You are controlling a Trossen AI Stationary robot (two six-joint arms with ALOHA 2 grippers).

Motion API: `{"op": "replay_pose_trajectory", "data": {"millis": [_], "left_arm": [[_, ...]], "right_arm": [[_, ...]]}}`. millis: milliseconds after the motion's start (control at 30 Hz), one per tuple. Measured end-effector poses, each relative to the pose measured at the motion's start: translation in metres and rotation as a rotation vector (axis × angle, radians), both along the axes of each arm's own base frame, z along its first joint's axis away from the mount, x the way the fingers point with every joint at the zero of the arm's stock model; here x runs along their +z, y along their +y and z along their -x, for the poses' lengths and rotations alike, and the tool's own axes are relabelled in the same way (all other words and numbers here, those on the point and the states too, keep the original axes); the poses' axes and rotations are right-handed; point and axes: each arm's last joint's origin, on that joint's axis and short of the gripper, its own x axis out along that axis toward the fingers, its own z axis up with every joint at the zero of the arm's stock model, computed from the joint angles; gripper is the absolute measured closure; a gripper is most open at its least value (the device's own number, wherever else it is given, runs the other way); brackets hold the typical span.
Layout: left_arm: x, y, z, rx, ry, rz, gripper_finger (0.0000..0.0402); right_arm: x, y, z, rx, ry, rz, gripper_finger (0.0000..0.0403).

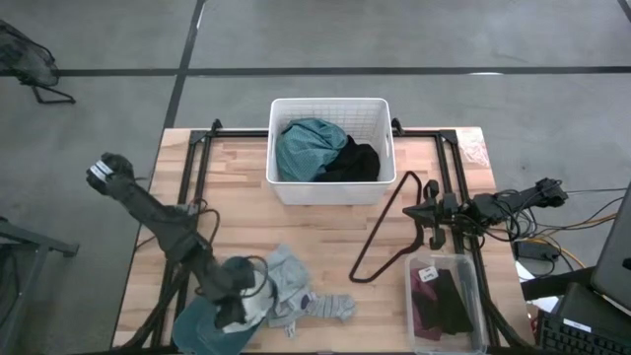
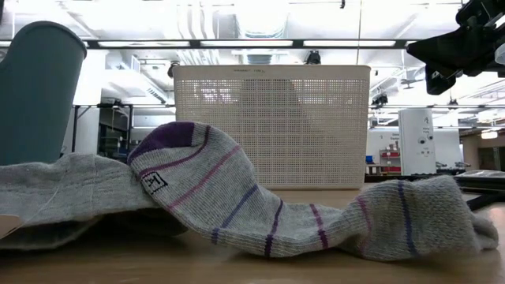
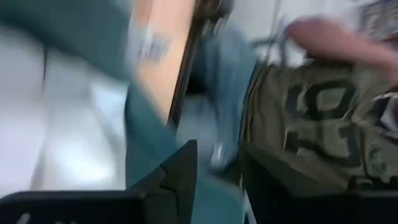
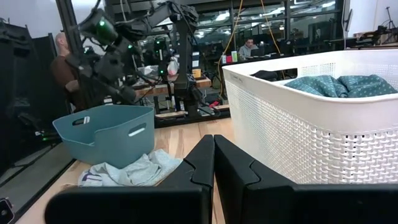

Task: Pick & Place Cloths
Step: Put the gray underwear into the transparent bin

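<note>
A teal cloth (image 1: 308,146) and a black cloth (image 1: 355,161) lie in the white basket (image 1: 330,189). Grey cloths (image 1: 286,278) and a grey striped sock (image 1: 330,308) lie on the table near its near edge; the sock (image 2: 260,209) fills the low view. Maroon and black cloths (image 1: 444,301) lie in a clear tub. My left gripper (image 1: 237,301) hangs over the teal bin's (image 1: 202,330) rim beside the grey cloths, and in its blurred wrist view it (image 3: 217,149) looks open and holds nothing I can make out. My right gripper (image 4: 214,140) is shut and waits at the table's right side (image 1: 419,212).
A bent black wire hanger (image 1: 385,232) lies between the basket and the clear tub (image 1: 471,325). A black frame runs along the table's edges (image 1: 197,177). A person in an olive printed shirt (image 3: 311,124) stands past the near edge. Bare wood (image 1: 246,222) lies left of the basket.
</note>
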Motion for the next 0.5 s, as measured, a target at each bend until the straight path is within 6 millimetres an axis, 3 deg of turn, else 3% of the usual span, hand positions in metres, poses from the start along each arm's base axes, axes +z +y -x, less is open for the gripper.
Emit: {"op": "replay_pose_trajectory", "data": {"millis": [133, 300, 400, 500], "left_arm": [[0.012, 0.012, -0.018, 0.023, -0.251, -0.087, 0.0274], [0.022, 0.027, -0.040, 0.051, -0.516, -0.331, 0.0275], [0.018, 0.037, -0.049, 0.047, -0.558, -0.416, 0.0275], [0.007, 0.055, -0.061, 0.118, -0.458, -0.459, 0.0275]], "right_arm": [[0.000, 0.000, 0.000, 0.000, 0.000, 0.000, 0.0394], [0.000, 0.000, 0.000, 0.000, 0.000, 0.000, 0.0394], [0.000, 0.000, 0.000, 0.000, 0.000, 0.000, 0.0394], [0.000, 0.000, 0.000, 0.000, 0.000, 0.000, 0.0394]]}}
